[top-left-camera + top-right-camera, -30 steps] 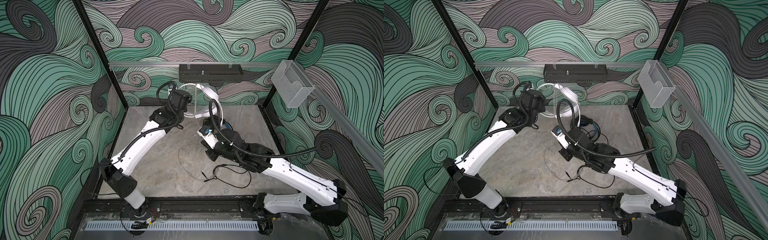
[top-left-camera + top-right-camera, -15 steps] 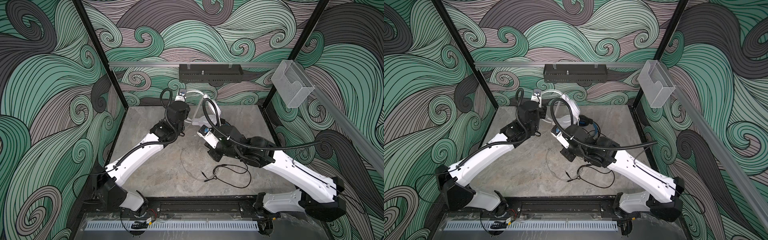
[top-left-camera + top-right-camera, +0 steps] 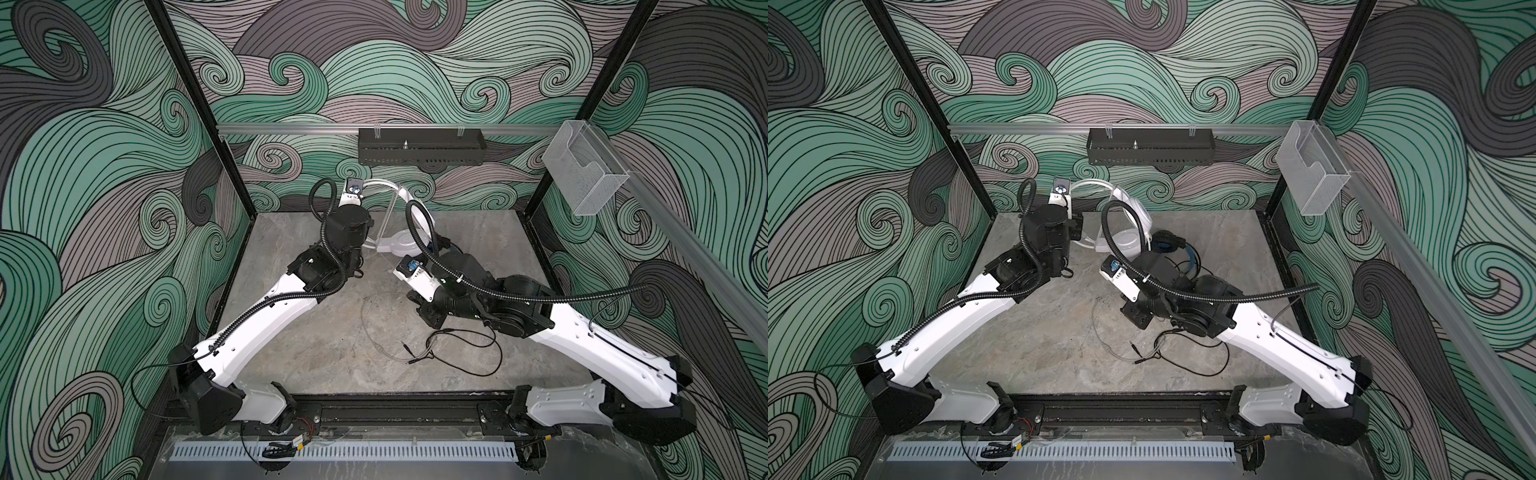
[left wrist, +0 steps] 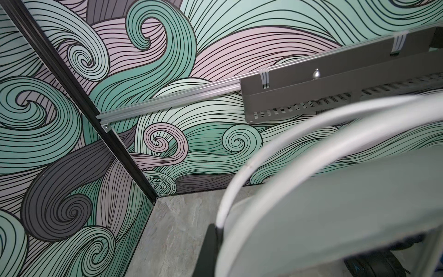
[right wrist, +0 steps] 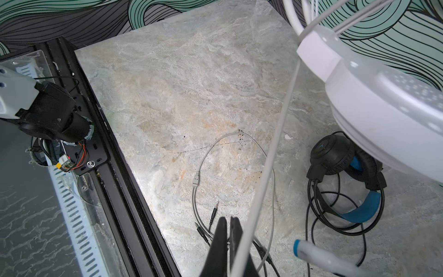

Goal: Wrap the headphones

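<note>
Marble table (image 3: 307, 349), both arms reaching in toward the back middle. Black rack (image 3: 419, 151) on the back-wall rail and clear bin (image 3: 582, 174) on the right-side rail. The left wrist view gets the rack close up but not the bin.

The white headset (image 3: 401, 243) is off the table, up near the back wall between the two wrists, with its headband (image 3: 386, 185) high and one earcup below. The left gripper (image 4: 217, 230) is clamped on the headband wires. Only the left wrist view shows this: one black finger (image 4: 211, 242) is visible, the other is hidden behind the blurred wide strap. Both top views hide those fingers behind the wrist.

The black headset (image 3: 1169, 243) lies on the table at back right, just behind the right wrist. In a top view its earcup and blue lining show; in a top view the black headset (image 3: 448, 242) is almost fully covered by the right arm. The right wrist view shows it whole, with the blue band (image 5: 366, 206) and the black cord (image 5: 335, 199) looped loosely around it.

The right gripper (image 5: 228, 230) is high over mid-table, jaws pressed together. The pale cord (image 5: 276, 134) runs taut from the white earcup to its fingers and looks pinched there. The rest lies in a slack loop on the table. Only the right wrist view makes the taut run clear.

Smallest items, both on the table and sharp only in the right wrist view: splitter (image 5: 196, 179), and jack plugs (image 5: 216, 206) near the fingertips.
</note>
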`<state>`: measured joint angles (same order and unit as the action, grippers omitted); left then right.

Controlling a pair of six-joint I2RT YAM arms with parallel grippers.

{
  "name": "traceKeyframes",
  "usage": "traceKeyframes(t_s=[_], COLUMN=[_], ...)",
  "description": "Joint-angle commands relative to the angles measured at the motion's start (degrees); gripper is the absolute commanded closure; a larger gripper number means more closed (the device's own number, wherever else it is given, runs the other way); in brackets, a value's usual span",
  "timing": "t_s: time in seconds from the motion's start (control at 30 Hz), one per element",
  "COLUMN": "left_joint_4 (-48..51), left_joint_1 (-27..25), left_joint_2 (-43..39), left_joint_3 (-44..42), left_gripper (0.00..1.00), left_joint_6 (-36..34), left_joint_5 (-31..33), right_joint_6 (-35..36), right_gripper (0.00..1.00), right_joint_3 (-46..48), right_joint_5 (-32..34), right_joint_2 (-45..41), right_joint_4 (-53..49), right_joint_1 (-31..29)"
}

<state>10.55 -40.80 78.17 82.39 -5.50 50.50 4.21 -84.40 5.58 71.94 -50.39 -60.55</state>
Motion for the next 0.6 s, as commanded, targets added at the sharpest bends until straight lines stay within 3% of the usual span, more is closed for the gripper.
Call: traceKeyframes(t_s=[0.0,0.17,0.57], left_joint_4=[-1.27,7.02,5.86], left_joint_1=[0.39,0.28,-0.03], left_joint_2=[-2.41,-3.27,-4.52], left_joint_3=[3.70,7.71,5.45], left_gripper=[1.00,1.00,1.00], left_joint_6=[2.88,8.99,7.32], left_joint_5=[8.65,9.61,10.54], right_joint_6=[-2.37,-2.82,-0.21], right_gripper=[0.99,0.97,0.89], right_joint_3=[3.19,8.40,11.86], right_joint_5=[-4.94,-7.12,-7.46], right_joint_2=[-5.12,-10.21,-16.96], right_joint_4=[2.51,8.22,8.49], right_joint_1=[-1.19,-1.19,-1.06])
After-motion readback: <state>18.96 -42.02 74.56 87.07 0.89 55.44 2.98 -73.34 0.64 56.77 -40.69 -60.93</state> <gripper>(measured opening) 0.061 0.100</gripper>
